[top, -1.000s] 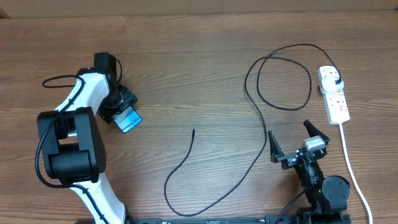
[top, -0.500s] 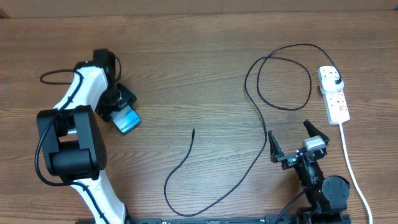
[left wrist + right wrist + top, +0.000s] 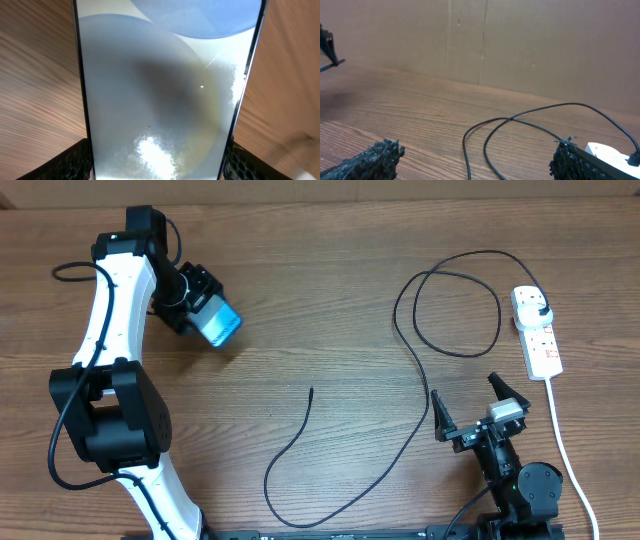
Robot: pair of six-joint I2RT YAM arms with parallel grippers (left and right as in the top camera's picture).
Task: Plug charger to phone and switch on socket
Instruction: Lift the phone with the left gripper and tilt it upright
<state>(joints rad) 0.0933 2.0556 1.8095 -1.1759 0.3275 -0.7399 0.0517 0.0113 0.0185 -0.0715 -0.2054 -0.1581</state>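
My left gripper (image 3: 200, 308) is shut on the phone (image 3: 217, 325), whose blue lit screen shows at the upper left, lifted off the table. In the left wrist view the phone (image 3: 160, 90) fills the frame between the two fingers. The charger, a thin black cable (image 3: 420, 360), loops across the table's right half. Its free tip (image 3: 311, 390) lies near the middle and its black plug (image 3: 541, 310) sits in the white socket strip (image 3: 537, 335) at the right. My right gripper (image 3: 480, 408) is open and empty, low at the right; the cable (image 3: 490, 135) lies ahead of it.
The socket's white cord (image 3: 566, 450) runs down the right edge past my right arm's base. A brown cardboard wall (image 3: 520, 40) stands at the table's far side. The socket's corner shows in the right wrist view (image 3: 610, 152).
My left gripper has lifted the phone off the table and carried it up and slightly right, toward the far side. The right arm and the cable have not moved.
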